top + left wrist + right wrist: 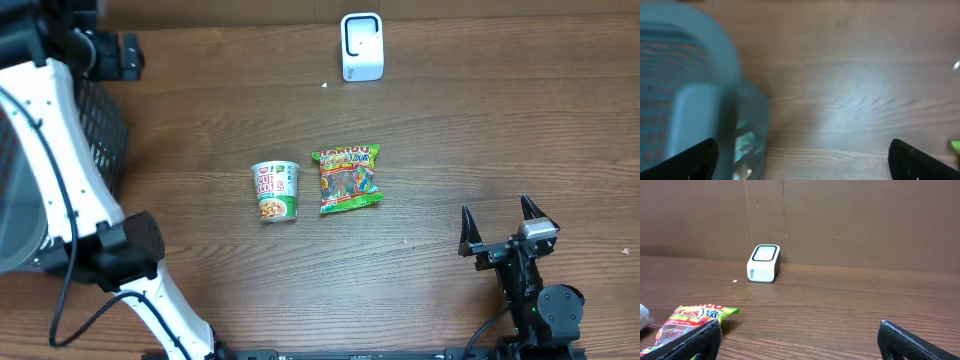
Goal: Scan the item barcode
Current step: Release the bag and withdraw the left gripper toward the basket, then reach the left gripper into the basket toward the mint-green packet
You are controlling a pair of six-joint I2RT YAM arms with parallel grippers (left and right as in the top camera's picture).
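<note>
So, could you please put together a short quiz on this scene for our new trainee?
1. Short answer: has either item reached the white scanner yet?
2. True or false: the right gripper is holding the gummy bag.
3. Which thing lies right beside the gummy bag? A) the white scanner B) the noodle cup C) the mesh basket

Key
1. No. Both items lie mid-table, well apart from the scanner.
2. False. The right gripper is open and empty.
3. B
</note>
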